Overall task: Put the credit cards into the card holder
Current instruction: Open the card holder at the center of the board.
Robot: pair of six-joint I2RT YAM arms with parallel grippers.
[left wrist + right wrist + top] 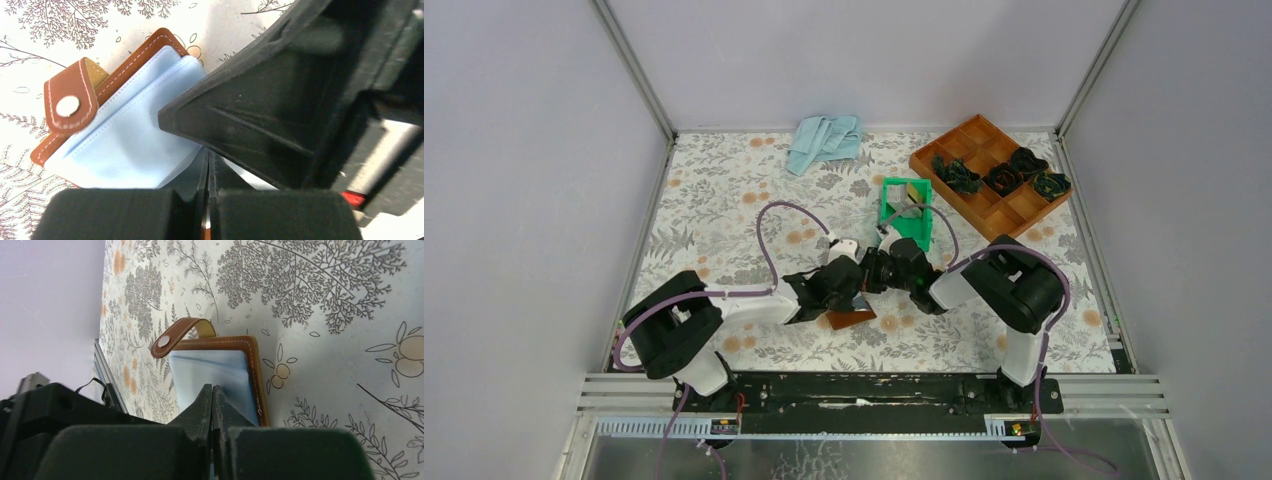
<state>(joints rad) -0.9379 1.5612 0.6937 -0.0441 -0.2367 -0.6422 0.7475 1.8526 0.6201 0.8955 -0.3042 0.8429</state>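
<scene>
**Near to far, from the arm bases.** Closest to you, the card holder [851, 320] lies open on the floral table cover [724, 190], directly under the two meeting grippers. It is a small tan-brown leather wallet with pale stitching along its rounded edges. Its snap tab [67, 95] curls upward and carries a round silver stud. Inside, you see a stack of pale blue, translucent plastic sleeves [125, 145], smooth and faintly glossy.

The left gripper [207, 165] has its matte black jaws pressed together at the sleeves' lower corner. You cannot tell whether a sleeve is pinched between them. The right gripper [212, 395] is likewise closed, its wedge-shaped tips set against the sleeves' near edge.

Farther out stands a green plastic bin [912, 232] with the credit cards [914, 192] inside, one of them gold-tan. Beyond it, to the right, an orange-brown wooden tray [984, 135] of square compartments holds dark crumpled items [954, 175]. At the far edge lies a rumpled light blue cloth [824, 140].
</scene>
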